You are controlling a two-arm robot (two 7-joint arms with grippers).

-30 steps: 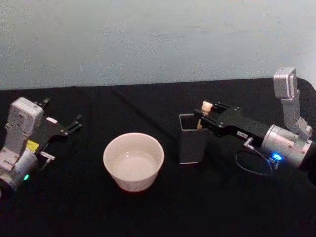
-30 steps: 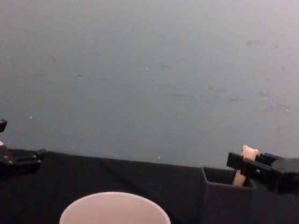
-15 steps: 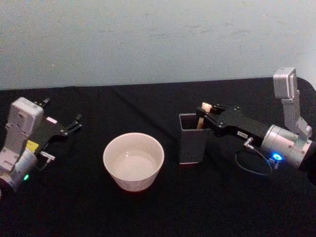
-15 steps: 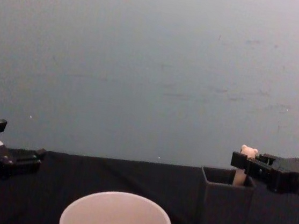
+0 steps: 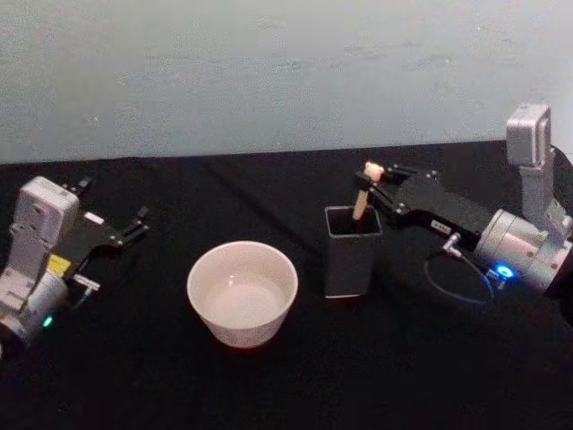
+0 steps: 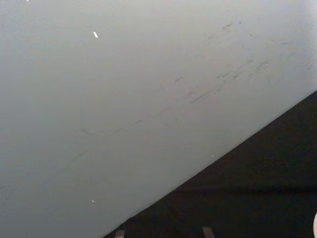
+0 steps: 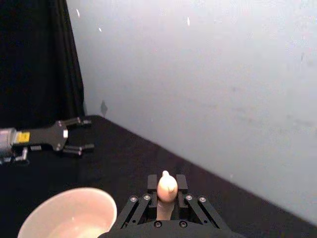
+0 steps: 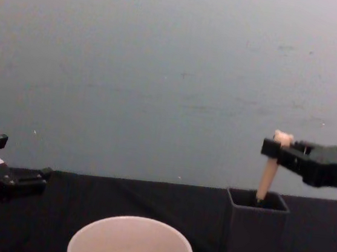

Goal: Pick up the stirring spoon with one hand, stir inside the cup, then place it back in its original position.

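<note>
The right gripper (image 5: 369, 182), reaching in from the right, had its fingers clamped on the stirring spoon (image 5: 360, 202) just below the bear head, above the dark grey holder (image 5: 351, 264). The beige handle stood slightly tilted, its lower end inside the holder's square mouth and the metal bowl hidden. The cream-white cup (image 5: 242, 291) sat on the black worktop (image 5: 403, 367) near the holder's left side, not touching it. The left gripper (image 5: 112, 204) rested at the far left, its 2 fingers spread apart and holding nothing.
</note>
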